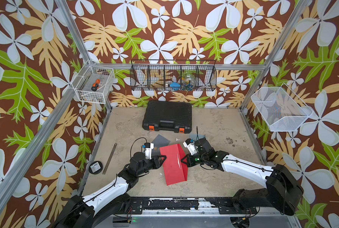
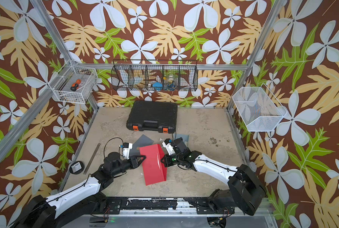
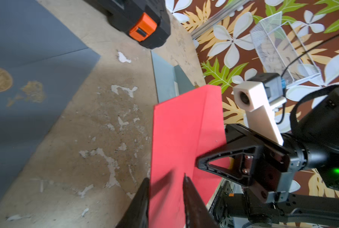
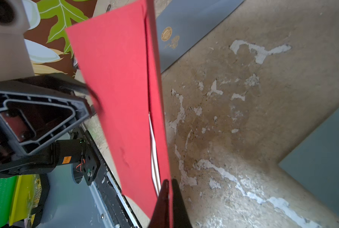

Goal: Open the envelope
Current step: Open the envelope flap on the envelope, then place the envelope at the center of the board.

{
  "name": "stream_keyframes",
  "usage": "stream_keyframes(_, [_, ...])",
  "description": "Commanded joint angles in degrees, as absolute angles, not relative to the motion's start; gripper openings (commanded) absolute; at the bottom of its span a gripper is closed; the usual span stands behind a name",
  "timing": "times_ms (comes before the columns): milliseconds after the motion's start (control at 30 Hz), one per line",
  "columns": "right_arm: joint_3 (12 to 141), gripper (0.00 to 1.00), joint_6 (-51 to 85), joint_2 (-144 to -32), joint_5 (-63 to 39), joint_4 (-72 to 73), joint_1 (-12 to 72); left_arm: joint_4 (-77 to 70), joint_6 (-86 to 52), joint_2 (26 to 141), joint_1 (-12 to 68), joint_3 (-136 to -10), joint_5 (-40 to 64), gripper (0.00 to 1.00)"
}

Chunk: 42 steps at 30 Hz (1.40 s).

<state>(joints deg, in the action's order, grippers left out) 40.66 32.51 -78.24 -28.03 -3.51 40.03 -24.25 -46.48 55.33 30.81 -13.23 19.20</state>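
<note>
2 tools meet at a red envelope (image 1: 172, 163) just below the middle of the frame in both top views. The envelope is raised on its long edge above the desk (image 1: 204, 183) rather than lying flat. The right tool (image 1: 182, 160) comes in from the frame's right, its jaws pressed together on the envelope's right-hand strip. We judge that strip to be the flap, pinched so it can be peeled away from the body. The left tool (image 1: 164, 157) sits at the opposite edge, and we read it as the brace meant to steady the body against that pull.

The top views cannot settle how the left tool stands, but the left wrist view does. Its jaws are spread, with the envelope's edge in the gap and neither jaw visibly pressing it, so it pinches nothing. The right wrist view adds 2 things. It shows the right tool clamped on thin red paper, and a narrow slit beside the fold where a white sheet (image 4: 152, 138) shows inside. From this we take the flap to be partly lifted.

The top views give the layout: grey sheets (image 1: 160, 140) just behind the envelope, and a black case (image 1: 167, 114) further up the frame, well apart. We cannot tell whether the envelope's lower corner touches the desk.
</note>
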Motion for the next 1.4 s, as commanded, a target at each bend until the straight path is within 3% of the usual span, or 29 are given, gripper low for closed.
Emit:
stream_keyframes(0, [38.5, 0.00, 33.1, -77.8, -33.1, -0.1, 38.3, -22.6, -46.2, 56.3, 30.8, -13.8, 17.2, 0.46])
stream_keyframes(200, [31.7, 0.00, 40.6, -78.7, -36.6, 5.7, 31.7, -18.7, -44.2, 54.8, 30.8, -16.1, 16.7, 0.54])
stream_keyframes(533, [20.3, 0.00, 60.2, -79.5, -48.2, 38.8, 28.2, -33.5, -45.7, 59.8, 34.1, -14.8, 29.6, 0.54])
stream_keyframes(1033, [18.1, 0.00, 64.3, -78.0, -55.1, 50.1, 28.4, -41.3, -48.7, 71.5, 38.4, -16.5, 31.3, 0.52])
stream_keyframes(1167, [18.7, 0.01, 61.2, -79.5, -54.4, 46.6, 28.9, -40.6, -48.8, 69.9, 38.4, -15.8, 29.5, 0.52])
stream_keyframes(1267, [21.2, 0.03, 54.5, -81.4, -50.4, 34.4, 29.2, -39.6, -48.4, 68.5, 38.4, -15.4, 28.1, 0.52])
stream_keyframes(1367, [22.1, 0.03, 53.2, -84.9, -50.1, 33.8, 29.3, -39.3, -48.3, 68.2, 38.4, -15.2, 27.6, 0.52])
